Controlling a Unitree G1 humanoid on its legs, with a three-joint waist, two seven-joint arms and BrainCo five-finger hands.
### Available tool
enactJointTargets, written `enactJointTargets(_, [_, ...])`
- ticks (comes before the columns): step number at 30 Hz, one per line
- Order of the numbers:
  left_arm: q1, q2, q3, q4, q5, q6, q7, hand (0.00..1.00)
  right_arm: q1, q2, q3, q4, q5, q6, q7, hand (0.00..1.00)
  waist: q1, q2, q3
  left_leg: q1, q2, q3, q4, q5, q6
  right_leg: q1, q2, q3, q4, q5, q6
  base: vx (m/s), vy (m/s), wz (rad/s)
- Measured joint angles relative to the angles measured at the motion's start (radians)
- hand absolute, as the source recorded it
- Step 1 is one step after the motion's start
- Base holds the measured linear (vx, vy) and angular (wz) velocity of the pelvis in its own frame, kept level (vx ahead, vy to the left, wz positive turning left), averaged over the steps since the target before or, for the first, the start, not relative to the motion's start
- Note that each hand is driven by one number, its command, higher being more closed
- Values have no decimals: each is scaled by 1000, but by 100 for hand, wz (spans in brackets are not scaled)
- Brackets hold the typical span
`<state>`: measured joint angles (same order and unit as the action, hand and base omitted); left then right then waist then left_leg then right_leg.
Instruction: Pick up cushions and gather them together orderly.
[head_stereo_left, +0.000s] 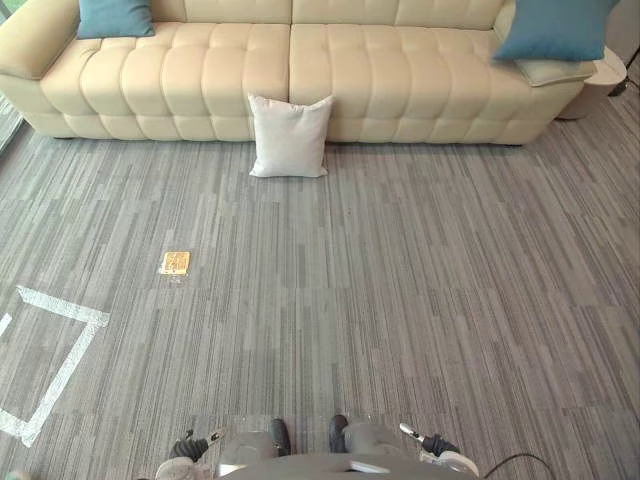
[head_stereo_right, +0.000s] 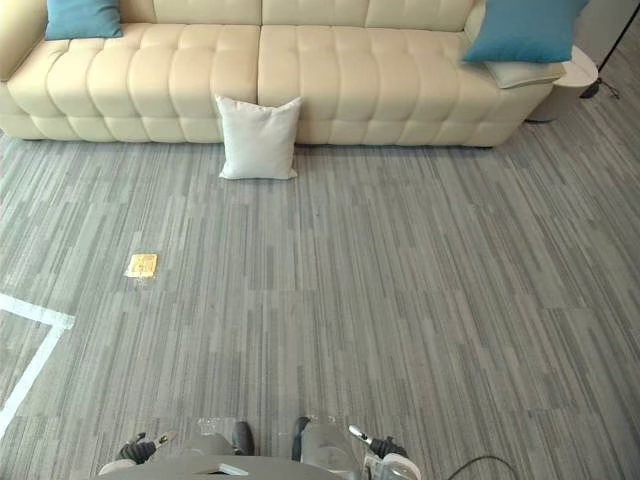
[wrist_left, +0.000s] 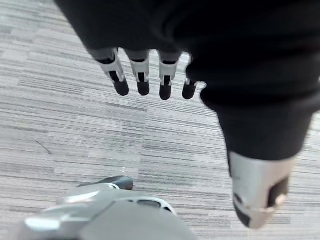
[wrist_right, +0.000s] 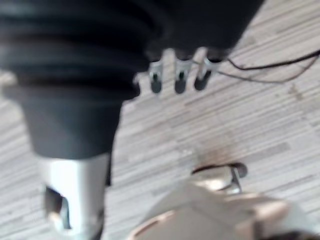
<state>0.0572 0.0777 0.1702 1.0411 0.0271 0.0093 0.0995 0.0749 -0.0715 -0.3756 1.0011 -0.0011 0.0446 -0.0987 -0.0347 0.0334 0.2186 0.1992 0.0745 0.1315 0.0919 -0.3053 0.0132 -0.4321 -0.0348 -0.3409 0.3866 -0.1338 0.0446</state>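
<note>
A white cushion stands on the carpet, leaning against the front of the cream sofa. A teal cushion rests on the sofa's left end. Another teal cushion sits at the right end on top of a cream cushion. My left hand hangs over bare carpet with straight fingers and holds nothing. My right hand also hangs over the carpet, fingers relaxed and empty. Both hands are far from the cushions, near the bottom edge of the eye views.
A small yellow floor plate lies on the grey carpet left of centre. White tape lines mark the floor at the lower left. A round side table stands past the sofa's right end.
</note>
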Motion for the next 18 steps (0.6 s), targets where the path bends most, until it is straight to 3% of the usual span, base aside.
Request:
enactJointTargets(1, [-10,4,-21,1,6,-2,0,0,1,3,13,-1,-1,0,0,0,-16,-13,13,37,6,-25,-12,-15,-38,-9,18,18,-168,113,1,567,-146,55])
enactJointTargets(3, [-15,3,-20,1,9,-3,0,0,7,9,13,1,-2,2,1,0,-21,-26,14,63,2,-33,-11,-31,-65,-5,15,50,-227,156,-6,476,-163,49])
enactJointTargets(4, [-17,0,-14,1,15,-9,-2,0,14,19,7,0,-2,2,1,0,-25,-32,16,96,9,-48,-4,-46,-91,-9,9,73,-186,273,-84,606,-275,43])
enactJointTargets(5, [-29,-26,-11,-1,17,-13,-3,0,7,12,-5,-9,-3,-4,2,0,-25,-5,27,94,46,-47,51,-29,-123,-29,17,50,-70,212,-112,832,-406,39])
enactJointTargets(6, [-32,-40,-4,-5,17,-17,-3,0,3,12,-15,-14,-3,-8,2,0,-28,4,32,76,58,-47,114,-15,-145,-26,22,42,-42,181,-118,586,-323,18])
enactJointTargets(7, [-31,-63,20,-10,15,-20,-5,0,1,12,-21,-28,-3,-6,2,0,-26,13,34,7,85,-35,294,31,-154,-10,32,34,-4,118,-129,581,-320,11])
enactJointTargets(9, [-30,-76,49,-38,16,-20,-11,0,0,15,-12,-64,-2,-8,0,0,-25,22,38,-122,156,-24,657,89,-169,70,68,34,2,51,-148,600,-284,-2])
enactJointTargets(10, [-29,-79,57,-48,15,-20,-13,0,1,16,-5,-80,-1,-9,0,0,-23,22,39,-151,174,-16,739,92,-173,97,79,35,-3,35,-152,571,-250,-9])
enactJointTargets(12, [-28,-93,89,-91,13,-20,-18,0,2,10,14,-89,2,-19,-6,0,-7,21,40,-264,264,76,983,84,-159,233,110,54,-32,-25,-162,553,-225,-23])
enactJointTargets(16, [-32,-107,124,-130,-5,-30,-17,0,4,9,18,-120,14,-16,-15,0,17,15,44,-451,279,141,989,52,-105,354,116,84,-125,-47,-144,328,-63,-10])
enactJointTargets(18, [-34,-105,144,-137,-27,-33,-16,0,2,9,27,-126,17,-15,-17,0,31,11,46,-554,246,167,783,35,-76,466,116,100,-214,-55,-122,430,49,7])
